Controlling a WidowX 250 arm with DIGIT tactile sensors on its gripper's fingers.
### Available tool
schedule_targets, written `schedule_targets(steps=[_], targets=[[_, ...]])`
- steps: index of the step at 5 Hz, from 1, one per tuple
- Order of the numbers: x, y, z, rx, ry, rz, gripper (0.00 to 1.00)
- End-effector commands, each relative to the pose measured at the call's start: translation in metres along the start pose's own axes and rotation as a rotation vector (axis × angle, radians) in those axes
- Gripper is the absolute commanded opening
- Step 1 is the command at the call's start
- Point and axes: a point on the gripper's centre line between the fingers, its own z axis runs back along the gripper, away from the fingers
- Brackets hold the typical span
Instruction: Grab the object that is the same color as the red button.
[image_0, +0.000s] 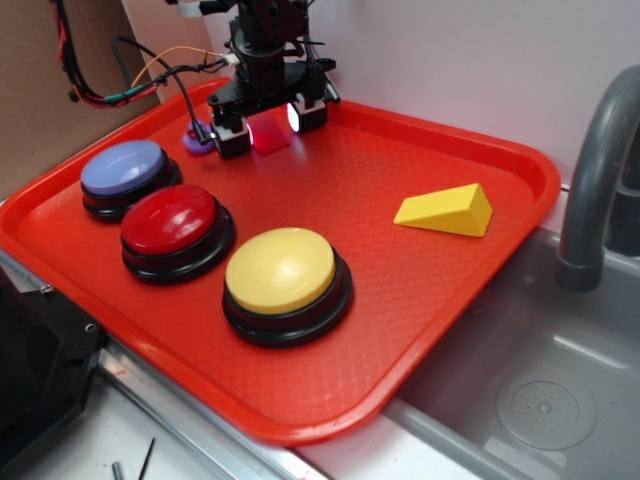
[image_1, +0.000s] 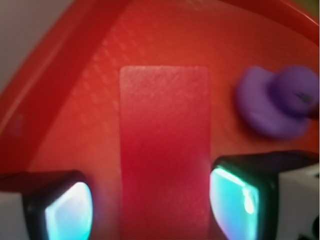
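The small flat red block (image_0: 270, 133) lies on the red tray (image_0: 470, 290) near its far left corner. In the wrist view the red block (image_1: 164, 150) fills the middle as a long rectangle. My gripper (image_0: 268, 120) is lowered over it and open, one finger on each side of the block. The right pad (image_1: 232, 205) sits close to the block's edge; the left pad (image_1: 70, 212) stands a little off it. The red button (image_0: 174, 228) with its glossy dome sits at the tray's front left.
A purple duck (image_1: 280, 100) lies just beside the block, next to the right finger. A blue-purple button (image_0: 128, 175) and a yellow button (image_0: 286, 282) flank the red one. A yellow wedge (image_0: 447, 210) lies at the right. A sink and grey faucet (image_0: 600, 170) are beyond.
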Motion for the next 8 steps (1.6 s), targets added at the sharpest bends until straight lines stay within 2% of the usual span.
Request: schedule_targets(steps=[1, 2, 3, 5, 6, 7, 8], targets=[[0.031, 0.004, -0.007, 0.037, -0.02, 0.058, 1.0], [0.046, 0.004, -0.015, 0.052, -0.019, 0.096, 0.99], [0.05, 0.002, -0.016, 0.042, -0.026, 0.08, 0.0], [0.049, -0.005, -0.014, 0.012, -0.044, 0.032, 0.0], [0.039, -0.009, 0.009, -0.053, -0.037, -0.096, 0.0], [0.024, -0.011, 0.046, -0.127, 0.069, -0.279, 0.0], [0.008, -0.002, 0.09, -0.23, 0.201, -0.391, 0.0]])
